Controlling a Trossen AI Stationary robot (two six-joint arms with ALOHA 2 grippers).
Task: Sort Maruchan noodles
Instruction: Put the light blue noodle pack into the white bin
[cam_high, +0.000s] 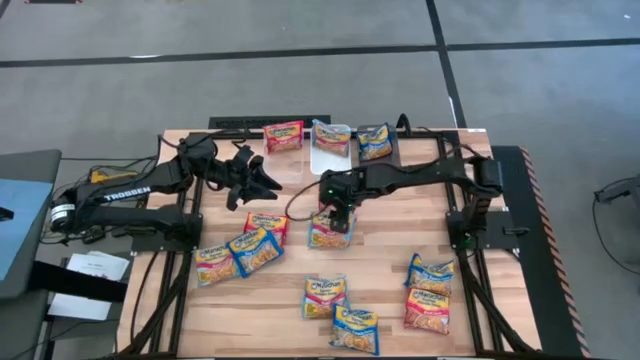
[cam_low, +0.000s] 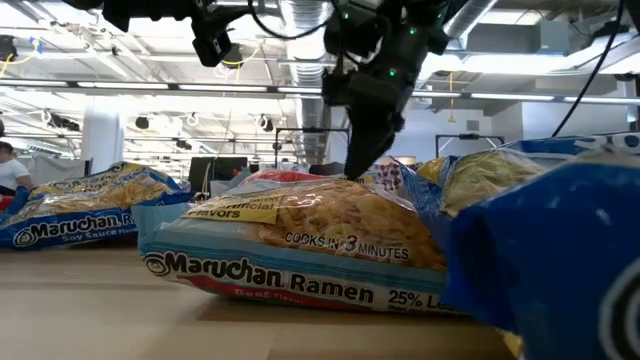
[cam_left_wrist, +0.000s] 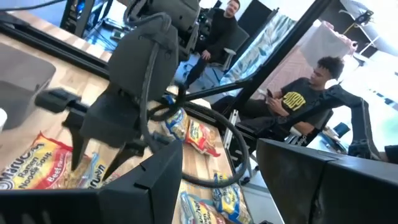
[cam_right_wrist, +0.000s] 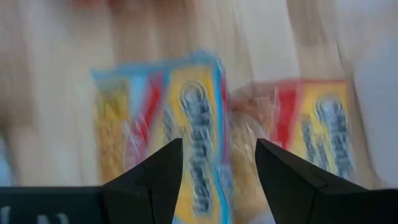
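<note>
Several yellow-orange Maruchan packets lie flat on the wooden table (cam_high: 390, 250). Three more sit at the far edge: a red one (cam_high: 283, 135), one in the white bin (cam_high: 332, 137) and one in the dark-grey bin (cam_high: 375, 141). My right gripper (cam_high: 338, 215) points down, open, over a blue-banded packet (cam_right_wrist: 193, 124) at mid-table (cam_high: 328, 236); a red-banded packet (cam_right_wrist: 317, 130) lies beside it. I see no touch. The left wrist view shows its spread fingers (cam_left_wrist: 106, 146) above a red packet (cam_left_wrist: 34, 168). My left gripper (cam_high: 258, 178) hangs open in the air left of centre.
Loose packets lie in a cluster near the left arm (cam_high: 245, 248), two near the front edge (cam_high: 340, 310) and two toward the right (cam_high: 430, 290). A large packet (cam_low: 300, 245) fills the low view. Two people sit beyond the table (cam_left_wrist: 292, 93). A cable (cam_left_wrist: 205, 143) loops from the right arm.
</note>
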